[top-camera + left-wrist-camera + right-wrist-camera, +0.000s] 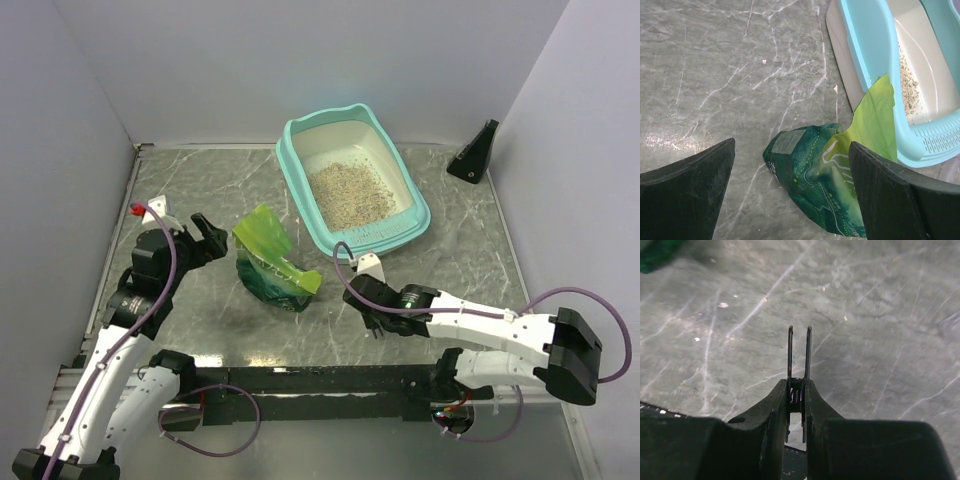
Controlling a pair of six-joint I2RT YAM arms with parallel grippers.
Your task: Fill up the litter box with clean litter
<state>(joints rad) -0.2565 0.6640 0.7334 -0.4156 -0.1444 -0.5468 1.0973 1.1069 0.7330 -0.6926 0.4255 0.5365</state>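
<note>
The litter box (297, 158), teal rim around a cream pan, stands at the back centre with clean litter (350, 193) spread over its floor. The left wrist view shows its rim (870, 45) and some litter (910, 90). A crumpled green bag (270, 262) lies in front of it, mouth towards the box. My left gripper (210, 235) is open, just left of the bag (815, 175), which lies below and beyond its fingers (790, 145). My right gripper (372, 322) hangs low over the table, right of the bag, shut on a thin black clip (790, 350) that sticks out past its fingertips (799, 385).
A black wedge-shaped mount (475, 155) sits in the back right corner. White walls close in the left, back and right sides. A black rail (300, 380) runs along the near edge. A few stray grains (722, 304) lie on the grey marbled table.
</note>
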